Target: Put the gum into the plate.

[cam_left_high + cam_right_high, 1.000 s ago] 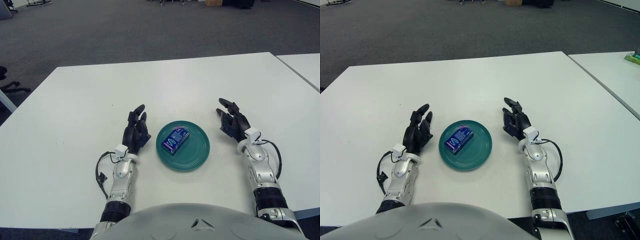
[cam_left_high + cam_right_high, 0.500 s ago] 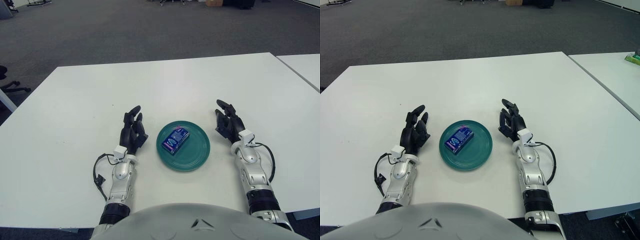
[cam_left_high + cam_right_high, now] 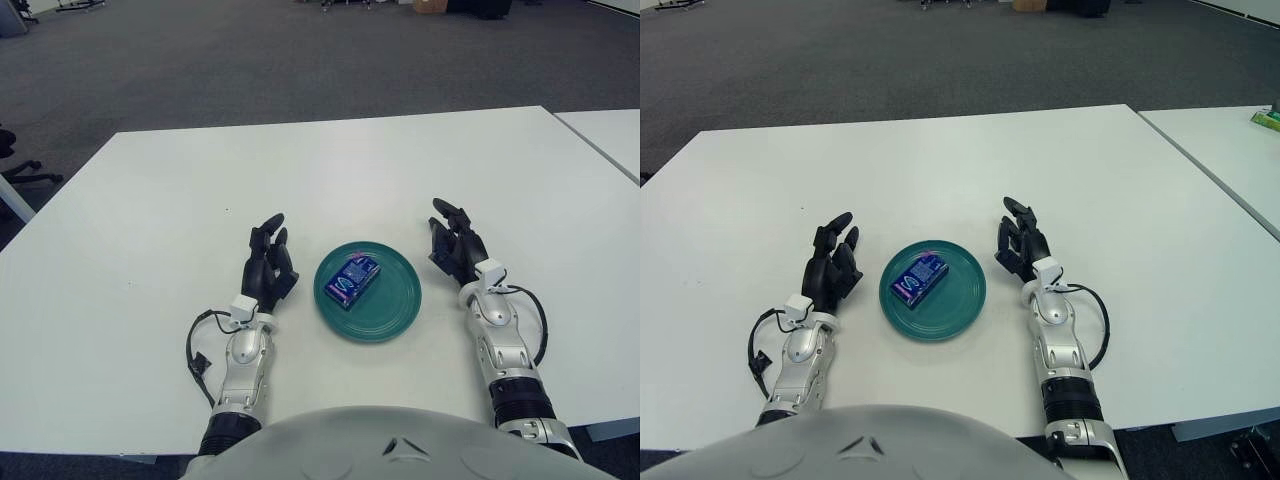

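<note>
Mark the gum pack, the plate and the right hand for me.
gum pack (image 3: 352, 279), left eye view, top face.
plate (image 3: 395, 303), left eye view, bare inner surface.
right hand (image 3: 455, 250), left eye view, palm.

**Gum pack on teal plate, hands either side**

Lying flat inside the teal plate (image 3: 368, 292): a blue gum pack (image 3: 351, 280), set diagonally, a little left of the plate's middle. Just left of the plate, resting on the white table (image 3: 150, 230): the left hand (image 3: 268, 268), fingers relaxed and extended, holding nothing, clear of the rim. Right of the plate, slightly farther off: the right hand (image 3: 455, 245), fingers likewise loose and empty. Beyond the table, past the plate's far side: grey carpet floor (image 3: 250, 60).
</note>
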Controlling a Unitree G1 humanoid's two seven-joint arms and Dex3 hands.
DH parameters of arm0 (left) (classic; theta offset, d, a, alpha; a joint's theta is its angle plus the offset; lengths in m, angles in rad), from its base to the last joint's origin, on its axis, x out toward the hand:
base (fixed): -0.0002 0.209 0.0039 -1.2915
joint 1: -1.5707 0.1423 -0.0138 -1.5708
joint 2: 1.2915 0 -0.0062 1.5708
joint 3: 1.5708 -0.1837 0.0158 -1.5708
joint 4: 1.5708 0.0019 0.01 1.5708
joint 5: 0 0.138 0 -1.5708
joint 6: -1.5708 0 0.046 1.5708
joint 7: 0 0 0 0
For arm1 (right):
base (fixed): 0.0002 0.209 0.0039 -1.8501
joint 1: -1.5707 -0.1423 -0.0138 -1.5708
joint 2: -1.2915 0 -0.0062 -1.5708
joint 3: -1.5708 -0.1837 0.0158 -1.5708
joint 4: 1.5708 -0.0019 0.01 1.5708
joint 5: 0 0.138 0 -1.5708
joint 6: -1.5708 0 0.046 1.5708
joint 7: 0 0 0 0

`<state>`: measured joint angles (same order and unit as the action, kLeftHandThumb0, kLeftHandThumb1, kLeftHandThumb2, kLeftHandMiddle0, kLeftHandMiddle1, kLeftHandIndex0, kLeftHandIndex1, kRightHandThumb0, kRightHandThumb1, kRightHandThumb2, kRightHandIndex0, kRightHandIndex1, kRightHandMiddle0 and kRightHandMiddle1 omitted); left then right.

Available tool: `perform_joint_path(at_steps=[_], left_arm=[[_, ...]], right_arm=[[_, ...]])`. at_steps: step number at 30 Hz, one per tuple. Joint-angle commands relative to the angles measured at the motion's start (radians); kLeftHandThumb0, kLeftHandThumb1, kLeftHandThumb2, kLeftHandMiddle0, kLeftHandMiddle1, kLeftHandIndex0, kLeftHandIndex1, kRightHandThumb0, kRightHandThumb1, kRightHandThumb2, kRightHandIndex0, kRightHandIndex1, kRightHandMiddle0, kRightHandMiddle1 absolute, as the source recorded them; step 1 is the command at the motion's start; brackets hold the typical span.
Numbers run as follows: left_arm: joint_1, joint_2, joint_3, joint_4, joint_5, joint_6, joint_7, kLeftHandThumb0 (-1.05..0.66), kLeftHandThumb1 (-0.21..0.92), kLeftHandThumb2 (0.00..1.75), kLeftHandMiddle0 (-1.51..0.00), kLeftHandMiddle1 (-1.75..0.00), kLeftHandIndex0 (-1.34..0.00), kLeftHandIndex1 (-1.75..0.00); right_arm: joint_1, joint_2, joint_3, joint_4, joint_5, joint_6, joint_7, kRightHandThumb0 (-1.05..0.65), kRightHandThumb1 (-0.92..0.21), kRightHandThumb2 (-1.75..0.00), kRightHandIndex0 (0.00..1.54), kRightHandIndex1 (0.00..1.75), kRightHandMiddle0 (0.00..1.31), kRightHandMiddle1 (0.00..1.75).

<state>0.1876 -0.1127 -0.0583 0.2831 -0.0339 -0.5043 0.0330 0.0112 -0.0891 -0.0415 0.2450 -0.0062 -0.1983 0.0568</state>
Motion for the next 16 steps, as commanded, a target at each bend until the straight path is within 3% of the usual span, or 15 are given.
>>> perform_joint_path(at_steps=[1,16], left_arm=[[0.036,-0.025,-0.004,0.031,0.005,0.033,0.012,-0.82,0.92,0.90,-0.39,-0.02,0.00,-0.89],[0.021,-0.012,0.002,0.032,-0.030,0.062,-0.024,-0.81,0.92,0.89,-0.38,-0.01,0.00,-0.85]], right_arm=[[0.021,0.014,0.001,0.039,0.005,0.037,-0.006,-0.81,-0.92,-0.91,0.20,0.00,0.00,0.43],[0.034,0.023,0.000,0.056,-0.004,0.001,-0.030,-0.83,-0.92,-0.92,0.20,0.00,0.00,0.42]])
